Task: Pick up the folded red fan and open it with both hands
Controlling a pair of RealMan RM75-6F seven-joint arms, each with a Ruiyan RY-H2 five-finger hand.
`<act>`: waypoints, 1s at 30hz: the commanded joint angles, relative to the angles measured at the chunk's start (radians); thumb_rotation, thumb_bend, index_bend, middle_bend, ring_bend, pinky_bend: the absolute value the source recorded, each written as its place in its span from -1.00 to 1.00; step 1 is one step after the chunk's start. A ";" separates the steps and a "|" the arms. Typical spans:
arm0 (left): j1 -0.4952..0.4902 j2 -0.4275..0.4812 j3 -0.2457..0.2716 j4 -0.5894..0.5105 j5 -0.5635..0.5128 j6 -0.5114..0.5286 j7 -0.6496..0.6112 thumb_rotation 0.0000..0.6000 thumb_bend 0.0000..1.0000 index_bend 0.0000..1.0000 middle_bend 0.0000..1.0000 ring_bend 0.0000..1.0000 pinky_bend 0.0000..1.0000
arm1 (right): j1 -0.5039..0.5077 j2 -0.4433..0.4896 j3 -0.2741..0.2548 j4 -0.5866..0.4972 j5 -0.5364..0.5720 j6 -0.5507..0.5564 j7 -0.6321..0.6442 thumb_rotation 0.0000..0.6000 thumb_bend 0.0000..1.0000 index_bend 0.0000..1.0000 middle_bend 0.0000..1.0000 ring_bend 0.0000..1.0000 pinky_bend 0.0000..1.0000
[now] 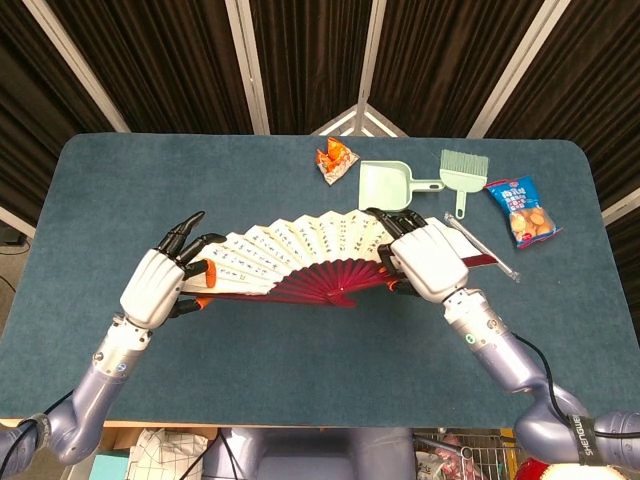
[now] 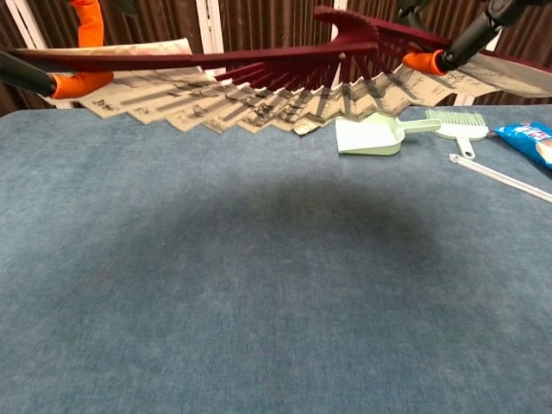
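Red fan [image 1: 300, 258] spread left-right (ribs toward robot), both hands holding

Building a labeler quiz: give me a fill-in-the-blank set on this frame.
1. The fan is held at both ends and spread ____.
2. The left hand holds the fan's ____ end.
3. The dustpan lies between the orange wrapper and the ____.
4. The blue snack bag lies near the table's ____ edge.

Missing words: open; left; brush; right
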 commanded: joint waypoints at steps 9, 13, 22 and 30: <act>-0.024 -0.086 0.005 0.088 0.018 0.008 0.047 1.00 -0.04 0.29 -0.50 -1.00 -0.70 | -0.022 -0.079 -0.025 0.100 -0.054 -0.004 0.028 1.00 0.11 0.52 -0.73 -0.49 -0.60; -0.038 -0.116 0.005 0.115 0.031 0.008 0.078 1.00 -0.04 0.29 -0.50 -1.00 -0.70 | -0.030 -0.130 -0.035 0.162 -0.083 0.003 0.048 1.00 0.11 0.52 -0.72 -0.49 -0.60; -0.051 -0.162 -0.002 0.165 0.041 0.026 0.152 1.00 -0.04 0.30 -0.50 -1.00 -0.70 | -0.052 -0.194 -0.036 0.277 -0.122 0.029 0.075 1.00 0.12 0.52 -0.72 -0.49 -0.60; -0.047 -0.171 0.002 0.197 0.041 0.040 0.188 1.00 -0.04 0.29 -0.50 -1.00 -0.70 | -0.068 -0.207 -0.037 0.335 -0.122 0.020 0.097 1.00 0.12 0.52 -0.72 -0.49 -0.60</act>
